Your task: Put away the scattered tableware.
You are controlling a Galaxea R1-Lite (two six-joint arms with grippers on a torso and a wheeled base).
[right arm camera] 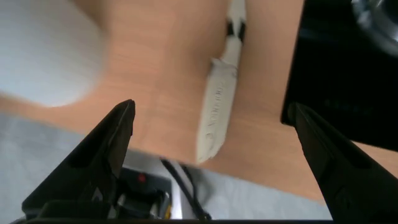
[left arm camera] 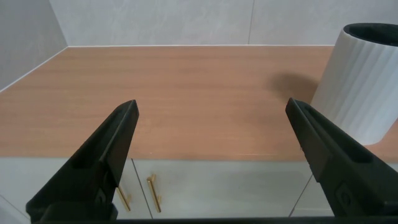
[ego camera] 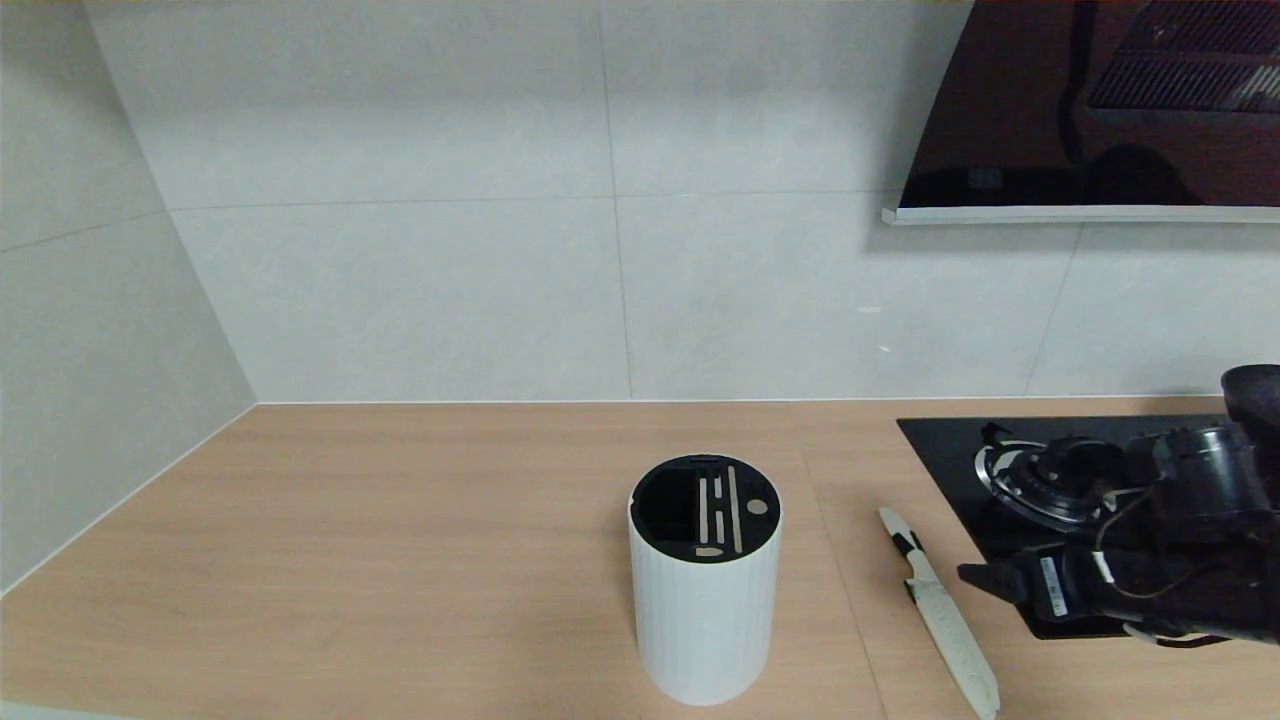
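Knife: a white knife with a pale blade and a black-banded white handle (ego camera: 935, 605) lies flat on the light wooden tabletop (ego camera: 400, 520). Its handle points toward the wall and its blade end is close to the front edge.
Handling: probably light, stiff and smooth. It lies thin and low, so a pinch could slip. The handle looks like the safest place to hold it, across its narrow width.
Holder: a white ribbed cylindrical holder with a black slotted top (ego camera: 705, 600) stands upright near the knife, not touching it.
Right gripper: the right gripper (right arm camera: 212, 107) hangs above the knife with its jaws spread wide, holding nothing.
Left gripper: the left gripper (left arm camera: 211, 104) is released and empty, off the tabletop's front edge and well away from the knife.
Edges: the black glass hob (ego camera: 960, 450) lies just beside the knife, and the blade end could slide off the front edge.
Open room: bare wood between knife and holder; the slots are narrow and will likely need an upright blade.
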